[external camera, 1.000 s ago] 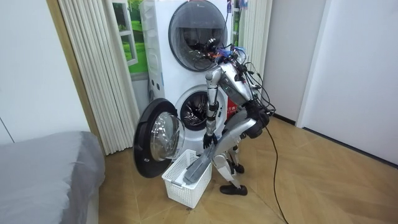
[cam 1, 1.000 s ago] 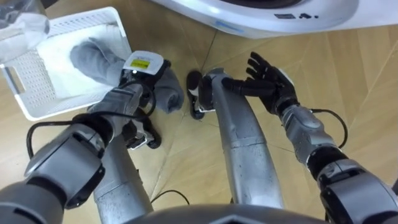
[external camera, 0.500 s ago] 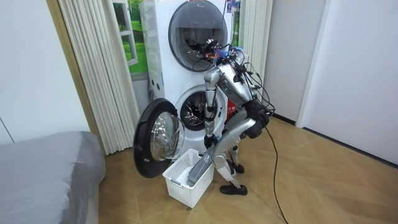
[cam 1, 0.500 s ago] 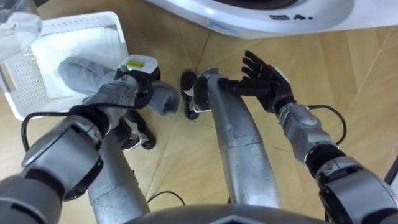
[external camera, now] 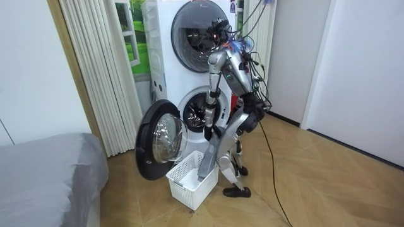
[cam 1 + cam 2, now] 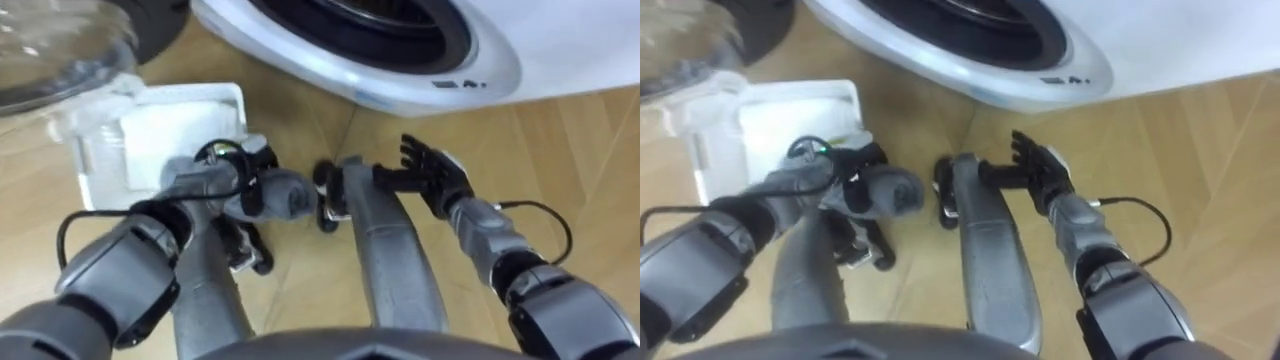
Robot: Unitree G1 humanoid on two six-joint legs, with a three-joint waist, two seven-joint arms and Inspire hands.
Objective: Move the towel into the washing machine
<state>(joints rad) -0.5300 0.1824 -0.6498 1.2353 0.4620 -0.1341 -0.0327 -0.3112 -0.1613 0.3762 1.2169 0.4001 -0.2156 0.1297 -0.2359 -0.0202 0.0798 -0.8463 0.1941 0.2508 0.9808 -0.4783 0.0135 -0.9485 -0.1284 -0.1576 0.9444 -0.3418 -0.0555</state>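
Observation:
A grey towel (image 6: 288,194) is bunched in my left hand (image 6: 243,184), whose fingers are curled round it. In the room view the towel (image 5: 207,162) hangs down from that hand (image 5: 213,130), and its lower end reaches the white basket (image 5: 191,184). In the eye views the basket (image 6: 178,122) lies just behind the hand, at the left. The washing machine's round opening (image 6: 372,28) shows at the top. My right hand (image 6: 432,176) is open at the right, above the wooden floor and beside my leg, holding nothing.
The washer's round glass door (image 5: 158,146) stands open at the room view's left of the drum (image 5: 197,113), beside the basket. A second machine (image 5: 201,36) is stacked on top. A grey bed (image 5: 47,170) and white curtains (image 5: 95,69) are further left.
I have straightened up a little from a deep bend. My left hand has risen with the towel, drawing it up out of the basket. The eye view has shifted toward the washer's opening.

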